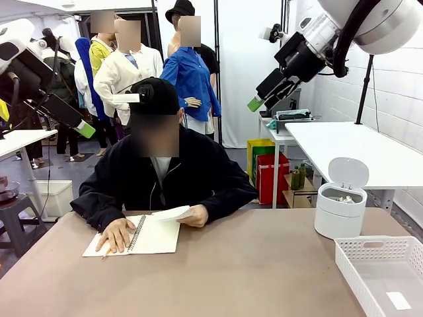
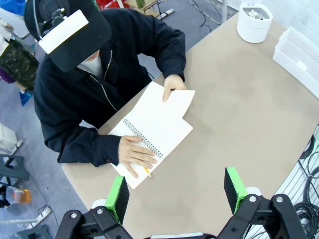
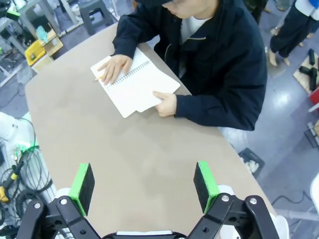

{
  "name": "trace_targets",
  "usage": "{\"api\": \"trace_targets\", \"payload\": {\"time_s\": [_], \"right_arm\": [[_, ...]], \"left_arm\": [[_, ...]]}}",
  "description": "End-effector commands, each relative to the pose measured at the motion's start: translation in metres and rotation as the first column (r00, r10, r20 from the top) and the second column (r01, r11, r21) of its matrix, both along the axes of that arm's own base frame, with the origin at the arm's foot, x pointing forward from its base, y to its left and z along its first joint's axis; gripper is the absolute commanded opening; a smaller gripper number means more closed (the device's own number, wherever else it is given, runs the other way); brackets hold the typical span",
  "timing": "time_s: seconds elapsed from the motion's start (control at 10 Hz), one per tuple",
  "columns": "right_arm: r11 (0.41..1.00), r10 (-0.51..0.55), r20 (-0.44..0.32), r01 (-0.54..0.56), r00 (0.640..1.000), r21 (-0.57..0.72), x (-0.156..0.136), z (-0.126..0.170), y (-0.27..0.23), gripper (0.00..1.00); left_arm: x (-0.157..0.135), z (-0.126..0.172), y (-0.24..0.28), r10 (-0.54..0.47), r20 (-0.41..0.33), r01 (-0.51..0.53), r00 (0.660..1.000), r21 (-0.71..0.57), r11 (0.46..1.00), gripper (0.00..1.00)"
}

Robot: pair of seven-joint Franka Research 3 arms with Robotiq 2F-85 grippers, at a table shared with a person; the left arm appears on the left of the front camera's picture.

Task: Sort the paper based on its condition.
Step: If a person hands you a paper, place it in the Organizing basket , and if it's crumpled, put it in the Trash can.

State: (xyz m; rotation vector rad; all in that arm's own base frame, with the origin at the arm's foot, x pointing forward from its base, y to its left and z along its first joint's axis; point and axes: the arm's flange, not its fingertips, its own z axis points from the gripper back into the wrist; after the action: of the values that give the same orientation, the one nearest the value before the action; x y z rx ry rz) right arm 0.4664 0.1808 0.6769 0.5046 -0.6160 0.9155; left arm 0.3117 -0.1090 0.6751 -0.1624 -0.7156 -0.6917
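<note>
Your left gripper [image 2: 176,188] jaws spread, your right gripper [image 3: 143,178] spread too, paper [image 1: 172,213] held in person's hand [image 1: 198,216], desk [image 1: 264,264] far edge.

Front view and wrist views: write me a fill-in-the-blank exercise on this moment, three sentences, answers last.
1. The round bin, its lid raised, is coloured ____.
2. The person's hand holds a sheet of the spiral-bound ____.
3. The left gripper and the right gripper both hover above the table with jaws ____.
Missing words: white; notebook; open.
</note>
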Motion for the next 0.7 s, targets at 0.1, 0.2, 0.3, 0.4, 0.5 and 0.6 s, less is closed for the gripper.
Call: {"api": "trace_targets", "payload": {"time_s": [0.1,0.2,0.3,0.4,0.5,0.6], "right_arm": [[0.998,0.045,0.071,-0.041,0.996,-0.058,-0.027,0.002,0.000,1.00],[0.997,0.040,0.091,-0.034,0.995,-0.070,-0.036,0.003,0.000,1.00],[0.996,0.038,0.100,-0.029,0.994,-0.084,-0.045,0.004,0.000,1.00],[0.995,0.040,0.104,-0.031,0.994,-0.091,-0.051,0.004,-0.001,1.00],[0.995,0.038,0.110,-0.028,0.993,-0.094,-0.053,0.003,0.000,1.00],[0.995,0.044,0.112,-0.033,0.993,-0.093,-0.054,0.002,0.001,1.00]], "left_arm": [[0.000,0.001,0.001,0.001,0.001,-0.001,1.000,-0.004,1.000,1.00],[0.000,0.001,0.001,0.001,0.001,-0.001,1.000,-0.004,1.000,1.00],[0.000,0.001,0.001,0.001,0.001,-0.001,1.000,-0.004,1.000,1.00],[0.000,0.001,0.001,0.001,0.001,-0.001,1.000,-0.004,1.000,1.00],[0.000,0.001,0.001,0.001,0.001,-0.001,1.000,-0.004,1.000,1.00],[0.000,0.001,0.001,0.001,0.001,-0.001,1.000,-0.004,1.000,1.00]]}}
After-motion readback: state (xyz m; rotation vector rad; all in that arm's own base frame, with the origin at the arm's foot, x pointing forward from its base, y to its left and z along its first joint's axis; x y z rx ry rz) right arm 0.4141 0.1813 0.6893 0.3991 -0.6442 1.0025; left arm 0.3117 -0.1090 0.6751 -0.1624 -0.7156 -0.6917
